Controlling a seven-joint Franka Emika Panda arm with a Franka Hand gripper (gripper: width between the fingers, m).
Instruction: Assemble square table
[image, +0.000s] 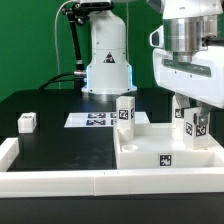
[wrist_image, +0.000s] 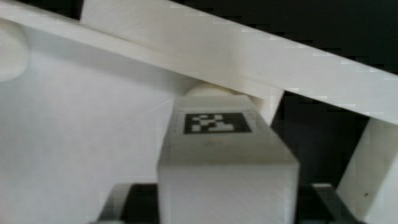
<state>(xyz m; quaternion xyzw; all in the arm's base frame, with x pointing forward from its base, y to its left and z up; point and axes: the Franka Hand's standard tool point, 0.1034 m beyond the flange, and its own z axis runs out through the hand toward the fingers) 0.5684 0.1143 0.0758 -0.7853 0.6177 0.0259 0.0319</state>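
Note:
The square table top (image: 150, 150) lies at the exterior view's right, rim up. One white tagged leg (image: 125, 113) stands upright at its far left corner. My gripper (image: 191, 112) is shut on a second leg (image: 195, 127) and holds it upright over the top's near right corner. In the wrist view this leg (wrist_image: 217, 140) runs out from between my gripper (wrist_image: 222, 210), its far end close to the raised rim (wrist_image: 196, 50) of the top (wrist_image: 71, 110). I cannot tell whether it touches the socket. A third leg (image: 27, 122) lies on the table at the left.
The robot base (image: 105, 60) stands at the back centre. The marker board (image: 92, 119) lies flat in front of it. A long low white border rail (image: 60, 180) runs along the front edge and up the left side (image: 8, 150).

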